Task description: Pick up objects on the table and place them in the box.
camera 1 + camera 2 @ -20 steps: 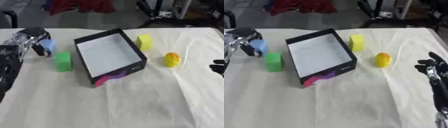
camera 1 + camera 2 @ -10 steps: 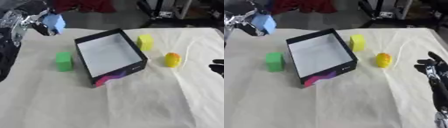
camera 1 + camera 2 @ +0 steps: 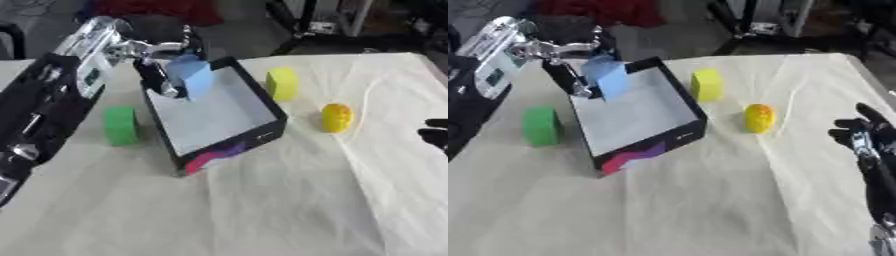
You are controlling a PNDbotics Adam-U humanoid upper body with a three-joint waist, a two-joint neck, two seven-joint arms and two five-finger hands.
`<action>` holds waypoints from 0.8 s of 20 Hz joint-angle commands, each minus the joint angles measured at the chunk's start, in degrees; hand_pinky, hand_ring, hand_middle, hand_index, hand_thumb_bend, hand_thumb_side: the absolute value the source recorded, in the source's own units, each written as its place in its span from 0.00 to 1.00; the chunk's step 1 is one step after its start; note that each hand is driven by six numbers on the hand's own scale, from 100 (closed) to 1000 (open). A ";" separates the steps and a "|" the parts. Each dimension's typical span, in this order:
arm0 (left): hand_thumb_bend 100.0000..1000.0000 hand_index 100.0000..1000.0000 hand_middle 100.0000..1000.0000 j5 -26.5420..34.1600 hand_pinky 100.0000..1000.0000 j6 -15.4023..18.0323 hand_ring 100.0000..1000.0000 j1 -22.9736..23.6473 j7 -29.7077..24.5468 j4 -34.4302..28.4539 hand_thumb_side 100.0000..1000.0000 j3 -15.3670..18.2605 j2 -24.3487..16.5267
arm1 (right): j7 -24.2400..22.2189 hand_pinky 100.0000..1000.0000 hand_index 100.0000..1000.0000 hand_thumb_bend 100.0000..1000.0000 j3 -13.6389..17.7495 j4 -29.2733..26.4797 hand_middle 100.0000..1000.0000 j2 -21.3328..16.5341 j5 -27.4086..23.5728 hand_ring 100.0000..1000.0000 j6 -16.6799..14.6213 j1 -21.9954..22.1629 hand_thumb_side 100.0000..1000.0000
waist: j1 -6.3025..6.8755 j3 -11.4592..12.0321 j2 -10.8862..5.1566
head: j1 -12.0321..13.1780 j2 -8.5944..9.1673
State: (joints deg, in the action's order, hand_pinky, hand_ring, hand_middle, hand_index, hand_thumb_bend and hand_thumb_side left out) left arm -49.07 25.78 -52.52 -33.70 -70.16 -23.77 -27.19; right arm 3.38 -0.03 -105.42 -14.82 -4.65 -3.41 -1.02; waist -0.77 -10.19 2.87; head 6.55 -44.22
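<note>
Three objects sit on the table (image 3: 262,210): green block (image 3: 121,125) left of the box (image 3: 267,131), yellow block (image 3: 282,84) and yellow-orange object (image 3: 336,117) to its right. Our left hand (image 3: 157,60) pinches a blue block (image 3: 194,79) above the box's far end. Right hand (image 3: 866,137) idles open near the right edge.

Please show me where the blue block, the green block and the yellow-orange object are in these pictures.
blue block (image 3: 194,79): left eye view, on its front face, held by the left hand above the box.
green block (image 3: 121,125): left eye view, on its front face.
yellow-orange object (image 3: 758,118): right eye view, on its middle.
</note>
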 commanded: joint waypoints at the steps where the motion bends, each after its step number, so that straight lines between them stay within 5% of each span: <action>1: 0.28 0.64 0.52 -1.71 0.78 0.66 0.58 -0.06 -1.29 1.32 0.13 -0.48 1.69 | -0.10 0.78 0.91 0.00 0.18 -0.67 0.63 -0.93 -0.41 0.67 -0.08 -0.62 0.63 | 0.23 -0.18 -1.69 | -0.32 0.10; 4: 0.27 0.67 0.55 -4.55 0.78 1.32 0.60 0.94 0.03 4.65 0.16 -0.19 3.67 | -0.26 0.78 0.91 0.00 0.05 -0.64 0.63 -0.81 -0.48 0.67 -0.08 -0.71 0.63 | 0.18 -0.29 -1.64 | -0.40 0.10; 6: 0.42 0.74 0.64 -6.51 0.81 1.76 0.68 1.47 1.40 6.34 0.23 0.02 4.43 | -0.28 0.78 0.91 0.00 0.06 -0.64 0.63 -0.77 -0.48 0.67 -0.08 -0.74 0.63 | 0.14 -0.41 -1.58 | -0.55 0.10; 9: 0.84 0.87 0.79 -9.76 0.86 2.39 0.79 1.88 3.30 7.73 0.38 0.35 4.70 | -0.19 0.78 0.91 0.00 0.12 -0.62 0.63 -0.73 -0.41 0.67 -0.05 -0.71 0.63 | 0.13 -0.51 -1.53 | -0.65 0.10; 11: 0.99 0.91 0.83 -10.98 0.88 2.84 0.83 2.00 4.61 8.04 0.44 0.81 4.38 | -0.21 0.78 0.91 0.00 0.11 -0.62 0.63 -0.69 -0.44 0.67 -0.06 -0.74 0.63 | 0.14 -0.54 -1.54 | -0.75 0.10; 16: 1.00 0.96 0.88 -10.40 0.90 2.24 0.86 1.24 6.22 4.79 0.54 2.88 0.94 | -0.14 0.78 0.91 0.00 0.23 -0.61 0.63 -0.63 -0.42 0.67 -0.07 -0.74 0.63 | 0.17 -0.40 -1.65 | -0.91 0.10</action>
State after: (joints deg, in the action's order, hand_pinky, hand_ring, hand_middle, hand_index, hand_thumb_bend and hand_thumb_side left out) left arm -59.64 28.30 -49.72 -28.02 -63.64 -22.18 -23.92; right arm 3.28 -0.05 -105.41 -14.80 -4.65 -3.33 -1.22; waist -0.77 -10.58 2.87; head 5.86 -44.22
